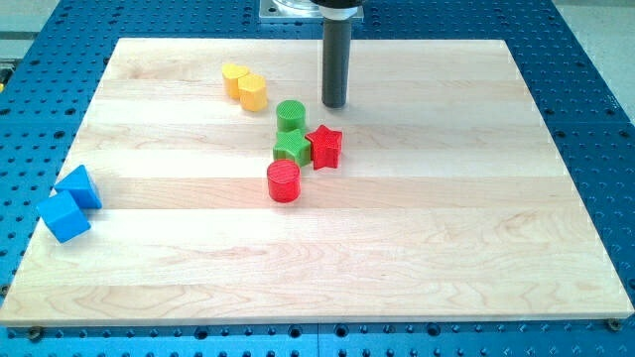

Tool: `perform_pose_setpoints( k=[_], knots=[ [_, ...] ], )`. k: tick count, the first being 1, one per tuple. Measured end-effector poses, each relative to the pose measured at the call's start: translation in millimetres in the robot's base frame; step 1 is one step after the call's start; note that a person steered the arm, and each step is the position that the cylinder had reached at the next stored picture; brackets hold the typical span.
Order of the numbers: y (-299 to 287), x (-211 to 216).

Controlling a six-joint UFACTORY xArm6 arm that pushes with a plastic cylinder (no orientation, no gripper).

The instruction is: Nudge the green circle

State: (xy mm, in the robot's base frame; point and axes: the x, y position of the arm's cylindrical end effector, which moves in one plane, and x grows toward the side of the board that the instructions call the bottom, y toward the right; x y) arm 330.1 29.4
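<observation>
The green circle (291, 115) stands on the wooden board (417, 228) near the view's top centre. My tip (334, 104) is at the lower end of the dark rod, just to the right of the green circle and slightly above it in the view, with a small gap between them. Directly below the green circle sits a green star-like block (292, 148), touching a red star (324, 147) on its right. A red circle (284, 182) stands just below the green star-like block.
Two yellow blocks (245, 87) lie side by side to the upper left of the green circle. Two blue blocks (70, 204) sit at the board's left edge. A blue perforated table (595, 89) surrounds the board.
</observation>
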Motion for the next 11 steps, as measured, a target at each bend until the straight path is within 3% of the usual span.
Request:
perform_pose_setpoints(
  k=[1,4,5,7,11],
  knots=[
    [-34,36],
    [-6,24],
    [-16,12],
    [-129,6],
    [-126,0]
  ],
)
